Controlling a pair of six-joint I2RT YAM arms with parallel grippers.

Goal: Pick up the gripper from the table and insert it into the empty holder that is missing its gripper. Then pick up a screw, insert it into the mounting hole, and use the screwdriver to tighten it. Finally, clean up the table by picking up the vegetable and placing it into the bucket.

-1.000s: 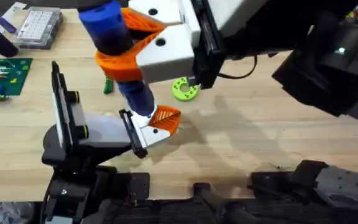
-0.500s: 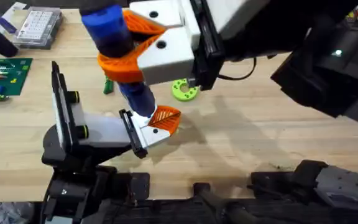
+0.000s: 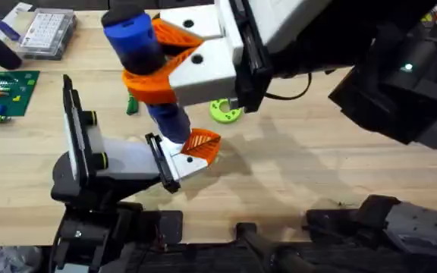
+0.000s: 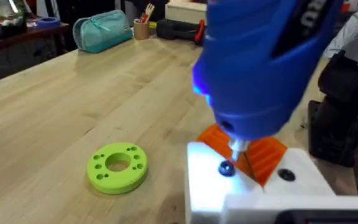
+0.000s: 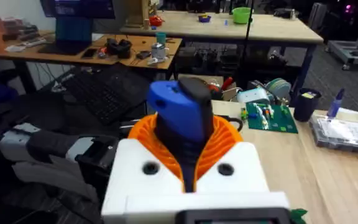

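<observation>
The right gripper [image 5: 188, 163] grips the screwdriver [image 5: 182, 115] between its white fingers [image 5: 148, 171], the orange ribbed pads pressed against the blue body. A green circuit board [image 5: 268, 116] and a clear compartment box [image 5: 345, 132] lie on the wooden table [image 5: 328, 180] beyond. Cluttered desks stand behind.

screwdriver [image 3: 146, 76] top tilted slightly right, right end effector [image 3: 174, 57] shifted

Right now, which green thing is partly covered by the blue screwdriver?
The small dark green knobbly vegetable, behind the thick blue powered screwdriver; the lime-green holed ring and green circuit board sit clear of it.
</observation>
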